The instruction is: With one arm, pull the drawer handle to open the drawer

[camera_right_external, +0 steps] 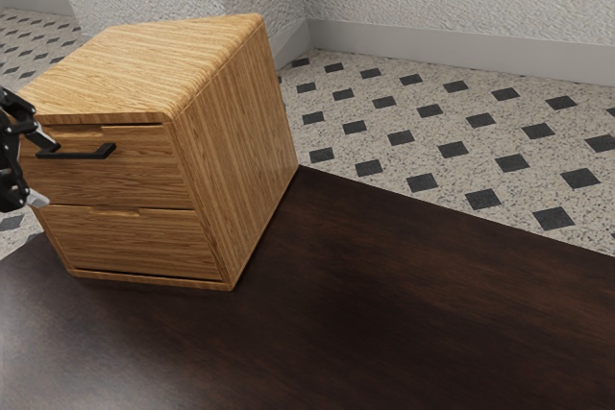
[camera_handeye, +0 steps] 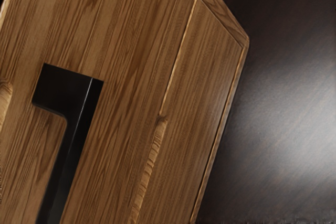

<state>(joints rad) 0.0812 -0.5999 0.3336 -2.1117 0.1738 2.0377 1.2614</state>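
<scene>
Dark table (camera_right_external: 404,314), nearest. Wooden cabinet (camera_right_external: 221,103) is stood on it at 9 o'clock; upper drawer (camera_right_external: 125,180) is seen flush with lower drawer (camera_right_external: 135,237). Black handle (camera_right_external: 82,152) (camera_handeye: 73,145) is met at its 9 o'clock end by gripper (camera_right_external: 36,136), whose opening cannot be told. Tiled floor (camera_right_external: 461,112) beyond, at 1 o'clock.

The hand (camera_right_external: 45,174) reaches in at the exterior view's left edge, fingers spread.

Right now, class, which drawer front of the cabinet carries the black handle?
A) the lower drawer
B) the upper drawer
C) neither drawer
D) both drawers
B: in the exterior view the black handle sits on the upper drawer of the wooden cabinet, while the lower drawer has a bare front.
</scene>
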